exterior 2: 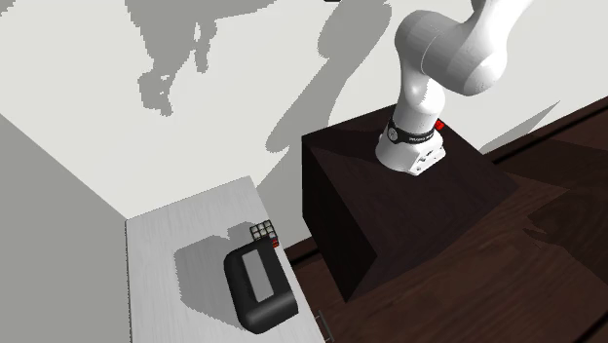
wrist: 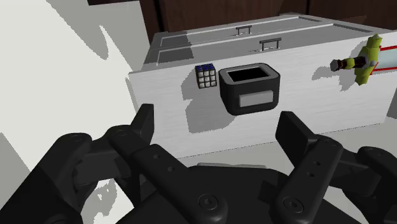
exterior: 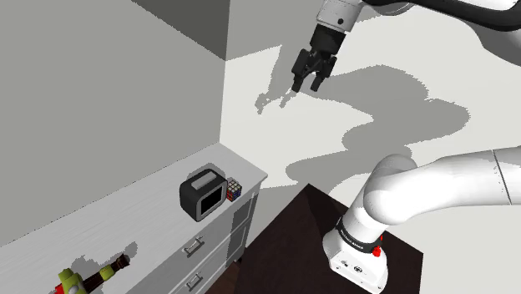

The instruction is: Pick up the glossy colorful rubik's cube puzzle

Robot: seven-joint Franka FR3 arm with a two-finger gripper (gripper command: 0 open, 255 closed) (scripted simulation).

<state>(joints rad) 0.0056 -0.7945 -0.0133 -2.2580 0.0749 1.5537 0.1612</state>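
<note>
The task is at the reaching step, and nothing has been grasped yet. The black two-finger tool (exterior: 307, 83) hangs high above the floor in front of the pale wall, well apart from the furniture. Its fingers are spread wide and hold nothing. In the wrist view the two fingers (wrist: 145, 124) stand far apart with only the scene below between them.

The small glossy cube with multicoloured squares on dark edges (exterior: 233, 190) sits on the white surface (exterior: 125, 225) of a chest of drawers. It is at the end nearest the dark brown box stand (exterior 2: 390, 209) and close to the front edge above the drawers. It lies just beside a black rounded box with a grey panel (exterior: 203, 194), on the shoulder view's right of it. I cannot tell whether the two touch. A toy sword with a green-yellow guard, lying flat, is at the far other end, well apart from both.

The next move, as I judge it, is a long descent towards the cube that brings the tool over it from above. The wrist should be turned so that the fingers close on the two faces that do not look at the black box. A finger on the box side would probably have too little room. The drawer side is free.
</note>
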